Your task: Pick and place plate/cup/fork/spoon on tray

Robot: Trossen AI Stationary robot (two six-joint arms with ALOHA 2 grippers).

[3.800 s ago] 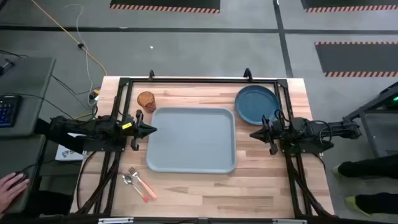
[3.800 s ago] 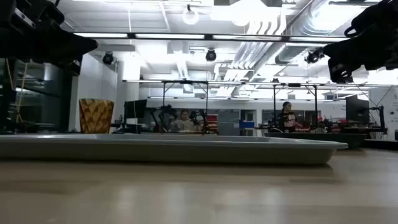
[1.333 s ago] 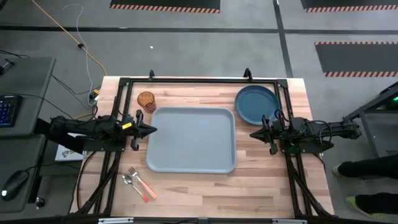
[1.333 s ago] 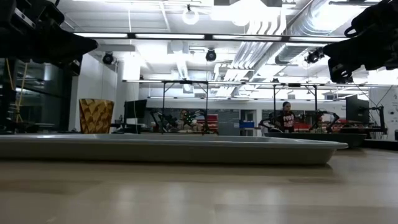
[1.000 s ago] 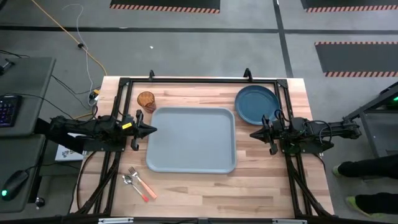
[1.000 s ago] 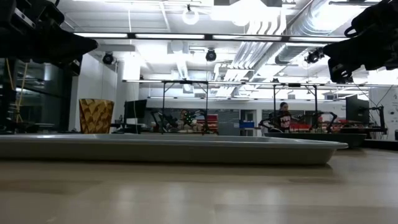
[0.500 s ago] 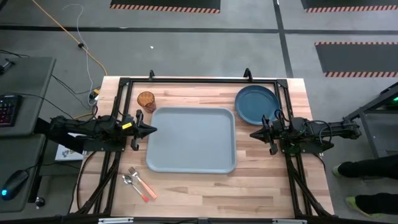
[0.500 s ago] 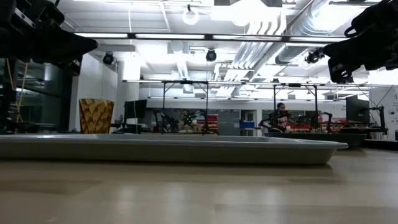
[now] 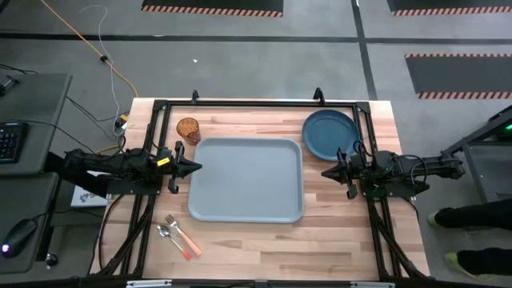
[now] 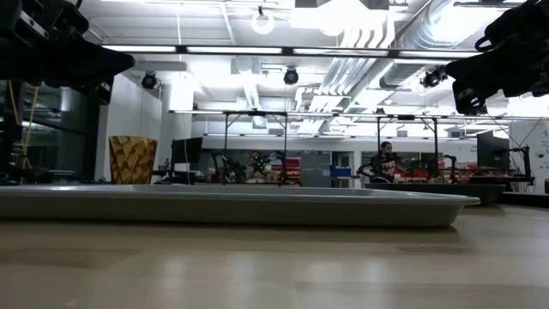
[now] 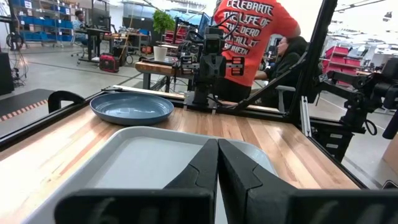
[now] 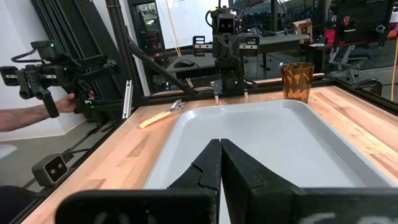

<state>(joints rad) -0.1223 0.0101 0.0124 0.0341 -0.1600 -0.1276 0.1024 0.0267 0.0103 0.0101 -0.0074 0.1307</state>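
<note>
The tray [image 9: 246,179] lies flat in the middle of the desk [image 9: 336,232], its long axis running between the two arms, nothing on it. The plate [image 9: 330,134] sits on the bare wood just off the tray's far right corner, near the right arm. The cup [image 9: 188,129] stands upright off the tray's far left corner, close to the left arm's frame. The fork [image 9: 182,236] and spoon [image 9: 167,234] lie side by side on the wood near the tray's near left corner, both slanted, heads toward the far left and orange handle ends toward the near right; the spoon is on the outer side. The left pincer [image 9: 196,167] hangs above the tray's left edge, pointing across the tray, fingers pressed together and gripping nothing, as its wrist view shows [image 11: 217,163]. The right pincer [image 9: 326,173] hangs just off the tray's right edge, pointing back at the left one, likewise clenched and empty [image 12: 220,164]. Open wood stretches along the near side of the desk and to the right of the tray.
</note>
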